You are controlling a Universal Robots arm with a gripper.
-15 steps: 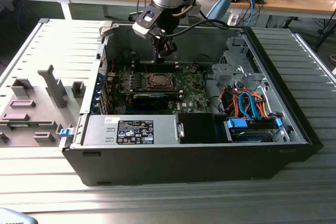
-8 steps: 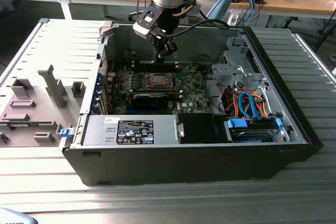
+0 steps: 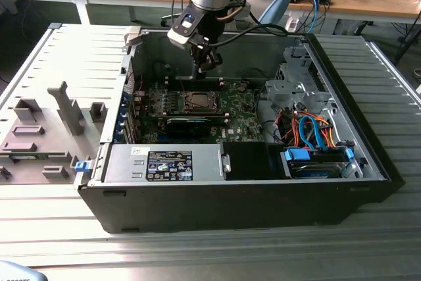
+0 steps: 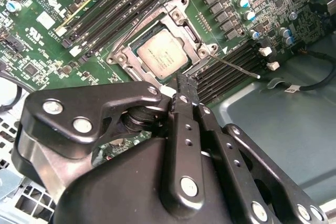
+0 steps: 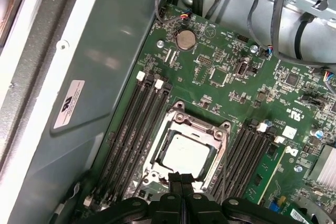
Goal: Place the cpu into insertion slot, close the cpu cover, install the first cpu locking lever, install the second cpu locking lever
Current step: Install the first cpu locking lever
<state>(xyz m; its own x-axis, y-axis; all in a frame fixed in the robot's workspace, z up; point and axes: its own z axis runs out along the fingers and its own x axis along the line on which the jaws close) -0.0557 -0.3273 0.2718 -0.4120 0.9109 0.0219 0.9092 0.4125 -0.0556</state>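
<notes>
Silver-grey, the cpu lies in the insertion slot under the lowered cpu cover, and the gripper, fingers pressed together and empty, hangs near a loose-looking wire locking lever, which probably wants one steady push down and under its hook.

One computer case holds one green motherboard bearing one insertion slot, one cpu, one cpu cover, two wire locking levers, one coin cell near the motherboard's edge and one long black card.
</notes>
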